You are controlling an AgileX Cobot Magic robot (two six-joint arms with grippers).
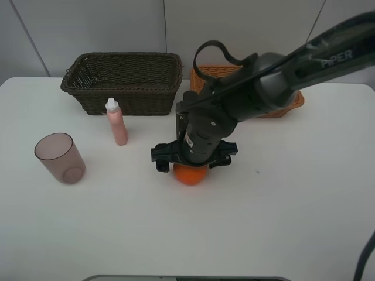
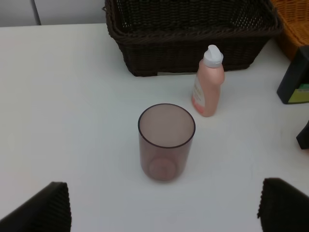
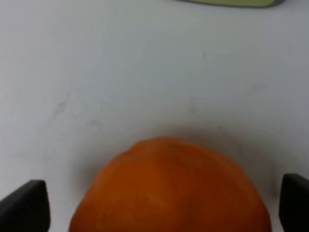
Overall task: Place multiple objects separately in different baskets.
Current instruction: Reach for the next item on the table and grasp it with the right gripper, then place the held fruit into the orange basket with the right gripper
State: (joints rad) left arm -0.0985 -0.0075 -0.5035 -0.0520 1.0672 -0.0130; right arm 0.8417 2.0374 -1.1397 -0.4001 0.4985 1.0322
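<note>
Round, smooth-skinned orange [image 3: 169, 188], even bright colour with dull sheen, sits on white tabletop [image 3: 120, 72]; right pincer [image 1: 192, 163] spread wide astride it, tips clear.

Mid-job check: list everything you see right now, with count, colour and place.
deep basket: one, dark brown, rear left
shallow basket: one, orange-tan, rear right, partly behind the right arm
slim bottle: one, pink, white cap, upright before the deep basket
cup: one, translucent pink, upright, left side
orange: one, orange, middle
table: one, white, under everything
right claw: one, black, open, straddling the orange
left claw: one, black, open, empty, facing the cup
</note>
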